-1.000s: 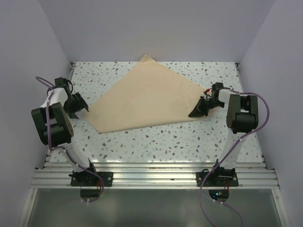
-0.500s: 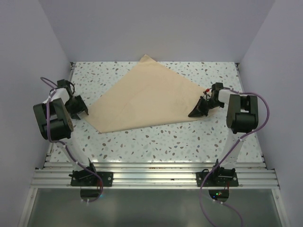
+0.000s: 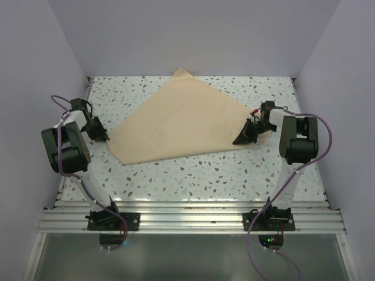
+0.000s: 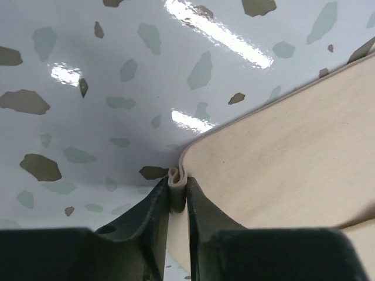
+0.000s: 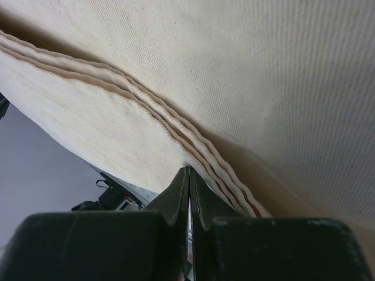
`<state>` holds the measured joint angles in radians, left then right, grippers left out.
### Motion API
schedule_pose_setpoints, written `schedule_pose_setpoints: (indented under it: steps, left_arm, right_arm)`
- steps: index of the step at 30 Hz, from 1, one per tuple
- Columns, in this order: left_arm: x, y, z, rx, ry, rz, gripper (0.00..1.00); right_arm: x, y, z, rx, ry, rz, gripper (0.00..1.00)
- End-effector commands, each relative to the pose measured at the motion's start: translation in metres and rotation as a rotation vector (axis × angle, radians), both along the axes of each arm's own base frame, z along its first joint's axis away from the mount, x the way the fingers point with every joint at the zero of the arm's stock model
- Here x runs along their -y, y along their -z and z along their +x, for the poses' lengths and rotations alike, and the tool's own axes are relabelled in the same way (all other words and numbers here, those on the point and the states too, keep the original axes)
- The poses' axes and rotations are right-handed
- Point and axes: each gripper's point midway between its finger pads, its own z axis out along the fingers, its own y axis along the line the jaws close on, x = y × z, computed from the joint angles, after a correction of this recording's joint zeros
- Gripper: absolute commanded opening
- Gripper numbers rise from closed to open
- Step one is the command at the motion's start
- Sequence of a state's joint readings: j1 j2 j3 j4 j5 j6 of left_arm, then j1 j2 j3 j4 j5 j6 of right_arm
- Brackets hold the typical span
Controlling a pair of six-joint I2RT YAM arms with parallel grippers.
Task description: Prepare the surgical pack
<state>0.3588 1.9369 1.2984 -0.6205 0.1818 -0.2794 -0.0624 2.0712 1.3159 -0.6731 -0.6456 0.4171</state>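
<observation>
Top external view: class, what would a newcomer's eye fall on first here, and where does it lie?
The big tan surgical pack strikes first, spread flat like a kite across the middle of the speckled table. The left gripper pinches its left corner, which bunches between the fingers, and the right gripper is shut at the right corner.

The left gripper (image 4: pixel 178 198), which a second ago stood with jaws wide just clear of the wrapping sheet (image 3: pixel 181 120) at the left of the top view, has slid right to the sheet's leftmost corner (image 4: pixel 176 175). Its fingers (image 4: pixel 157 211) have narrowed onto it, pinching up a small fold, and the left arm (image 3: pixel 65 149) has come down a little
</observation>
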Motion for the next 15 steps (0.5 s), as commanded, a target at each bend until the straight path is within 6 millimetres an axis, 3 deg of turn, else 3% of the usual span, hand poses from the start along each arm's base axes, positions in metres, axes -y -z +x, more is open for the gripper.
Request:
schedule_pose_setpoints:
  steps: [1, 5, 8, 11, 15]
  left_arm:
    - [0.015, 0.012, 0.001, 0.013, 0.04, -0.052, 0.18]
    - [0.024, -0.01, 0.003, 0.059, 0.044, -0.078, 0.0]
    - [0.044, -0.037, 0.006, 0.118, 0.072, -0.086, 0.0]
    - [0.077, -0.066, 0.009, 0.177, 0.115, -0.094, 0.0]
    - [0.139, -0.113, 0.018, 0.293, 0.197, -0.129, 0.0]
  right_arm:
    - [0.008, 0.016, 0.004, 0.006, -0.033, -0.092, 0.0]
    - [0.012, 0.023, 0.001, -0.02, -0.042, -0.126, 0.0]
    - [0.017, 0.026, -0.001, -0.038, -0.043, -0.158, 0.0]
    - [0.019, 0.028, -0.003, -0.052, -0.043, -0.173, 0.0]
    - [0.021, 0.031, -0.003, -0.069, -0.042, -0.186, 0.0]
